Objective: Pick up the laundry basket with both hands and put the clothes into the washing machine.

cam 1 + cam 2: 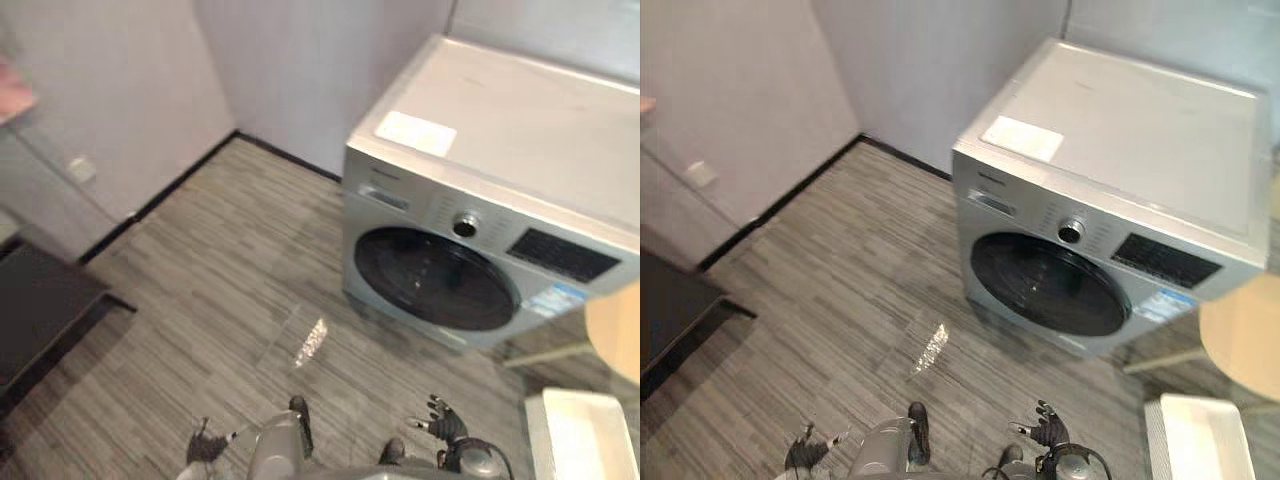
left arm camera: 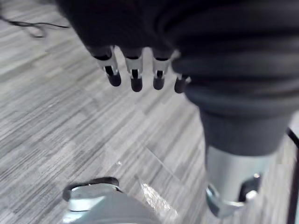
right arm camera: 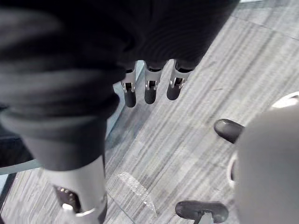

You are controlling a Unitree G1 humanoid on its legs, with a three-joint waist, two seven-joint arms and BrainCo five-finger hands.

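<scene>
Looking down, I have open grey floor [image 1: 220, 270] between the dark skirting [image 1: 170, 189], upper left, and the washing machine [image 1: 520, 130], upper right, door [image 1: 435, 278] closed. Left hand [image 1: 205, 447] and right hand [image 1: 442, 420] hang at the bottom edge, fingers straight, holding nothing.

Left robot hand [image 2: 135, 70], fingers relaxed, over grey floor [image 2: 56, 126].
</scene>
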